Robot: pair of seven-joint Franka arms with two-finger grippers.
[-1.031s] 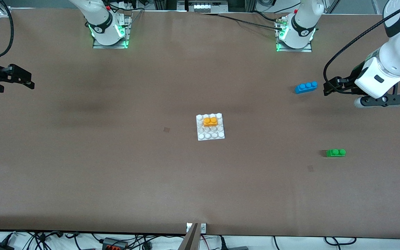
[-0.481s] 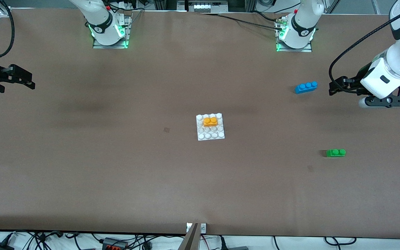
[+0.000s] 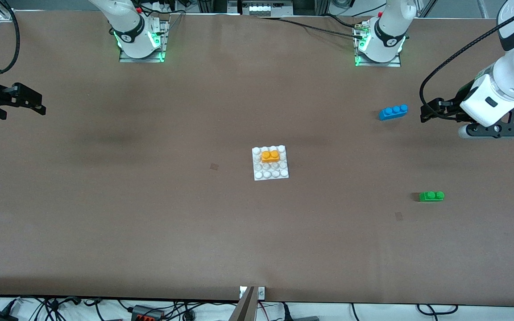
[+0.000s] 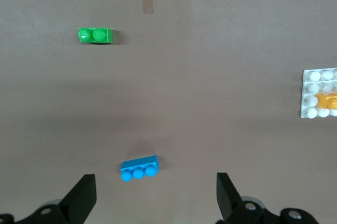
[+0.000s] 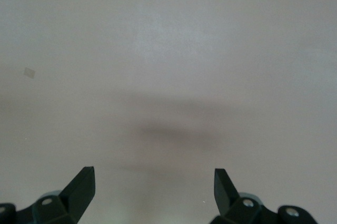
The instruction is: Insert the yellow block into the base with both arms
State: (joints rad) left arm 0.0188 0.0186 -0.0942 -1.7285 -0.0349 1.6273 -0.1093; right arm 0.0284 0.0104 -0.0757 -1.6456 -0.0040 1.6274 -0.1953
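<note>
The yellow block (image 3: 270,155) sits pressed on the white base (image 3: 272,173) at the table's middle, in the base's second row from the robots. Both show at the edge of the left wrist view: the block (image 4: 327,100) and the base (image 4: 314,79). My left gripper (image 3: 424,113) is open and empty, over bare table beside the blue brick toward the left arm's end; its jaws (image 4: 156,197) stand wide apart. My right gripper (image 3: 38,105) is open and empty over bare table at the right arm's end; it also shows in the right wrist view (image 5: 154,190).
A blue three-stud brick (image 3: 393,112) lies near the left gripper; it also shows in the left wrist view (image 4: 139,167). A green two-stud brick (image 3: 431,196) lies nearer the front camera, also seen in the left wrist view (image 4: 95,35). The arm bases (image 3: 141,42) stand along the table's robot edge.
The left arm has shifted a little toward its own end of the table, away from the blue brick. The right arm, the block and the base have not moved.
</note>
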